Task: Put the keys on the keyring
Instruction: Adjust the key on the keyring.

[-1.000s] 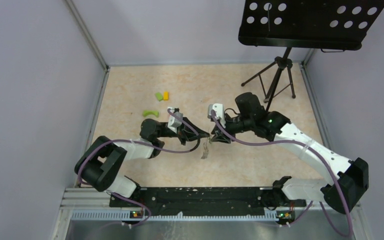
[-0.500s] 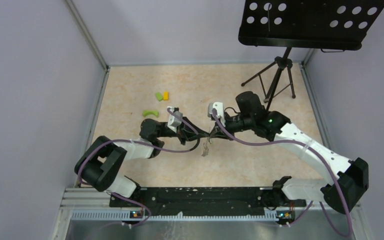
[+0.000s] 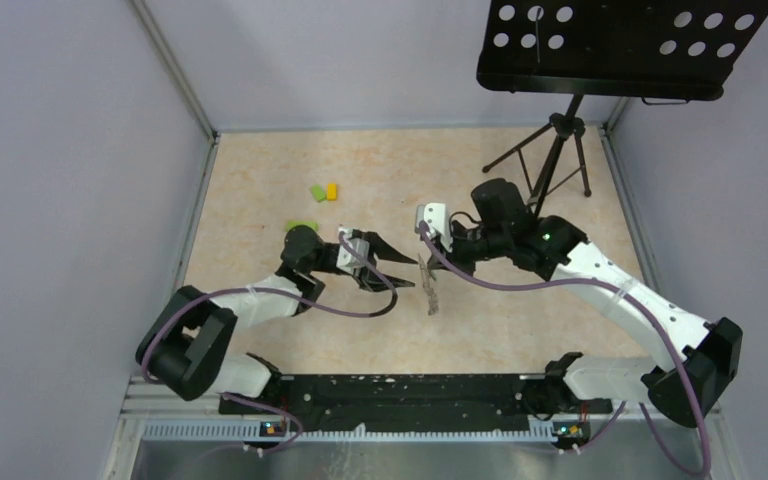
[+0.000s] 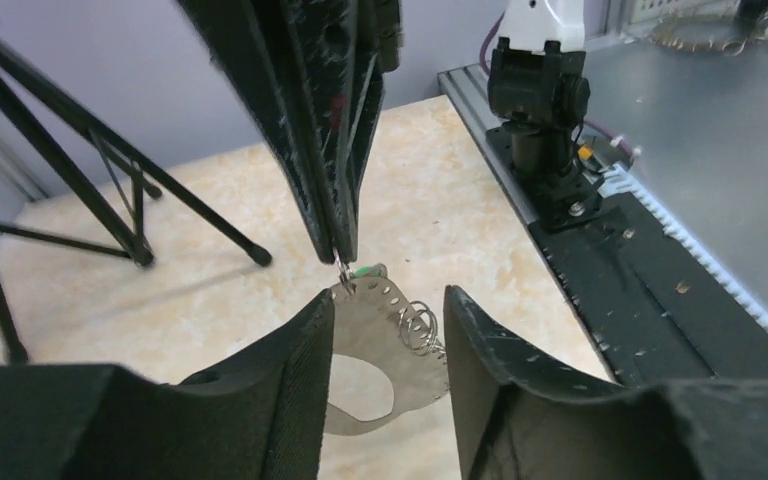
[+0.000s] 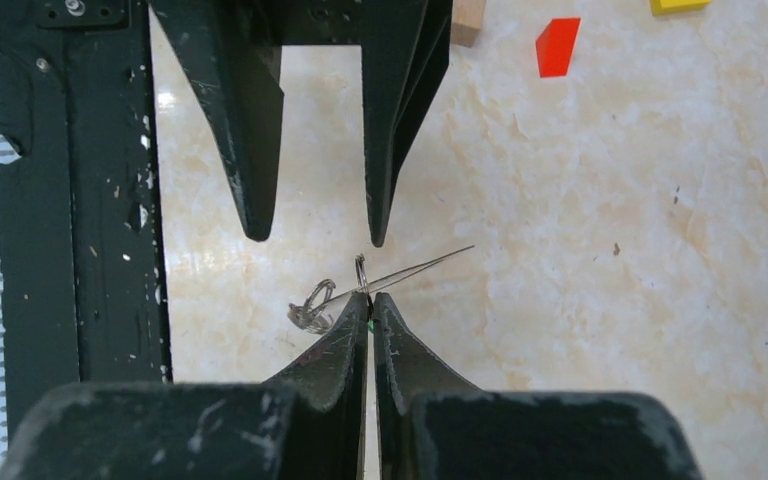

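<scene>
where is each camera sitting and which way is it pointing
Top external: fixed above and behind the robot, looking down on the table; left arm and right arm show.
Left wrist: on its arm, looking past its own open left hand at the right hand.
Right wrist: on its arm, looking down past its own shut fingers at the left hand.
Both wrist views share the keys, pinched by the right hand.

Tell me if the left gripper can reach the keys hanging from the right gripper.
Likely yes: the left gripper is open and aimed at the keys, which dangle from the shut right gripper just beyond its fingertips, nothing between.
</scene>
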